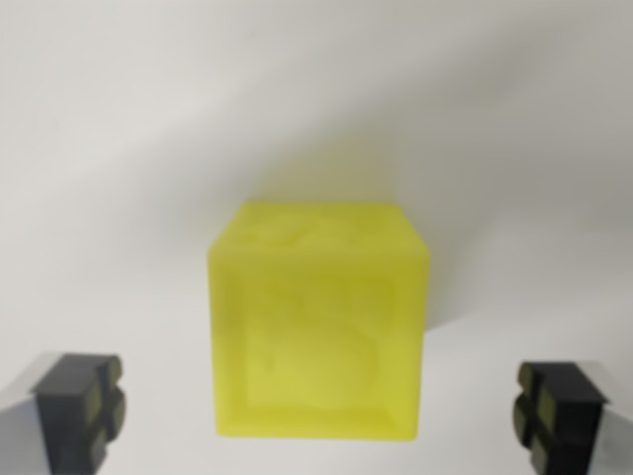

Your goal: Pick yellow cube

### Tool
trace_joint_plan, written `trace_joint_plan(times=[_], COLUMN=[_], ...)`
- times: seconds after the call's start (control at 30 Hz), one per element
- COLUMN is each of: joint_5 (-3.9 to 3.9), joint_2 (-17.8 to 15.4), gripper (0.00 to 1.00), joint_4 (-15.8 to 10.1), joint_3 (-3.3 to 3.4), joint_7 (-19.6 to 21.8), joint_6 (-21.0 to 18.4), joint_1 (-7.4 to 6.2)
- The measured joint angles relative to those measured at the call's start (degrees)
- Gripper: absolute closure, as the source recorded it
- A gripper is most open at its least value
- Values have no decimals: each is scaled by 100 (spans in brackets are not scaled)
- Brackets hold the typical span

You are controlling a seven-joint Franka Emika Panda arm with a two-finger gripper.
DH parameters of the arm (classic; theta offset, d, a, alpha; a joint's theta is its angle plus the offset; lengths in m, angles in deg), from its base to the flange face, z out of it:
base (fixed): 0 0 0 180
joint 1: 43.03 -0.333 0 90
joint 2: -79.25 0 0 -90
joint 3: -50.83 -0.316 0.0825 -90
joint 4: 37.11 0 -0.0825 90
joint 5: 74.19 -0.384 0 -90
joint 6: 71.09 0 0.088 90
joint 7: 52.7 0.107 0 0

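Wrist view puts the pincer (316, 411) nearest the lens, its two dark fingertips (81, 408) poking in at about eight o'clock and four o'clock of the frame. They stand spread wide, well apart from each other, with nothing pinched between them and clear daylight on either side of the block.

Next out, between those tips and a little beyond them, sits the yellow cube (318, 322), close to the frame's centre and reaching down toward six o'clock. It rests flat on the table (119, 148), upright, one face turned to the camera and the top face foreshortened toward twelve o'clock. That near face carries a raised border and a faint embossed figure; the blur keeps me from reading what it is.

Farthest off, the pale surface runs on to the upper edge, with only a soft shadow behind the block toward one and two o'clock.

By its look the block is a small moulded plastic or resin piece: probably light, stiff, not fragile, and likely somewhat slick on its smooth sides. The best hold seems to be across the two flat side faces at nine and three o'clock, squarely at mid-height, avoiding the corners and edges, so the tips close parallel and the block does not twist or squirt out.
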Motion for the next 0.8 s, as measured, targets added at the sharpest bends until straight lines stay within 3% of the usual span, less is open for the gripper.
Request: trace_joint_plan(times=[0.37,0.8], joint_5=[93,382], joint_2=[346,1020], gripper=[0,0], joint_4=[35,200], joint_3=[6,42], joint_7=[160,392], joint_6=[307,818], joint_1=[-22,5])
